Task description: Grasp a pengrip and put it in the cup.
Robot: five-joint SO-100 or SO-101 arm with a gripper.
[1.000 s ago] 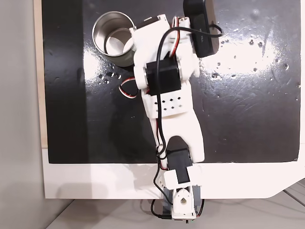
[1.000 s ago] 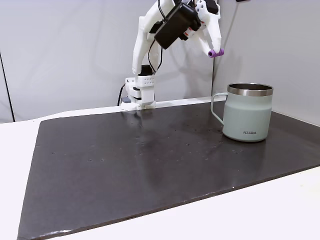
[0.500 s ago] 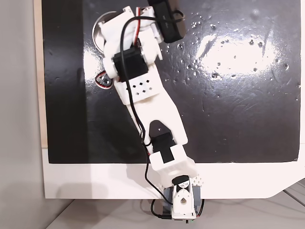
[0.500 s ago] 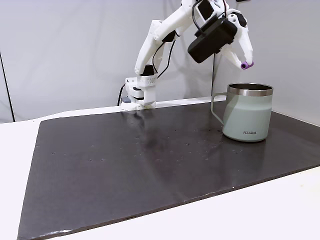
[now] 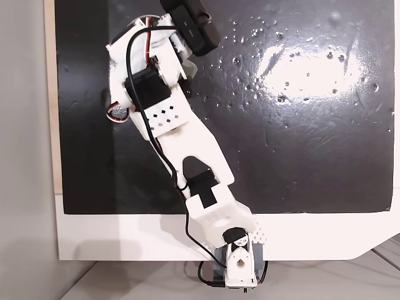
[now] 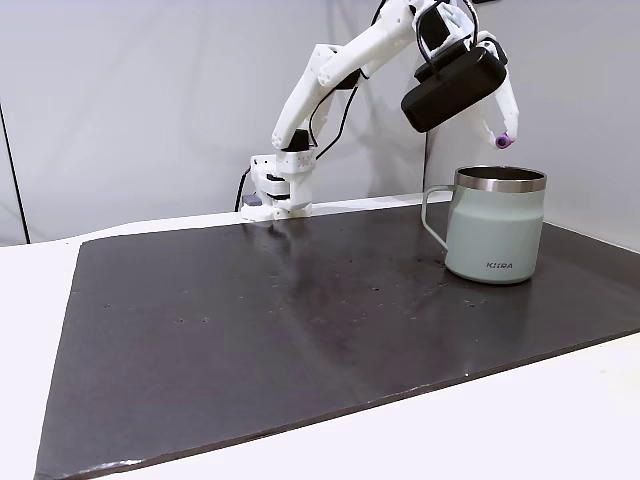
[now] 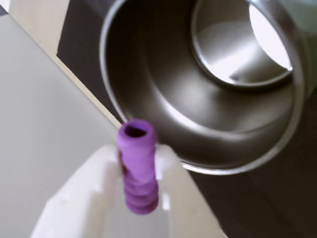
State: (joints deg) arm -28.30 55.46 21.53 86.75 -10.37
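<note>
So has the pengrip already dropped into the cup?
No, the wrist view shows the pengrip clamped in the gripper above the empty cup.

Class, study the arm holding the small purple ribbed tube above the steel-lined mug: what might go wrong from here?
1. The small purple ribbed tube, pinched in the white gripper, appears near the rim of the grey-green steel-lined mug rather than over its middle, so a release might strike the rim and bounce onto the black mat.
2. Lowering further could knock the mug.
</note>
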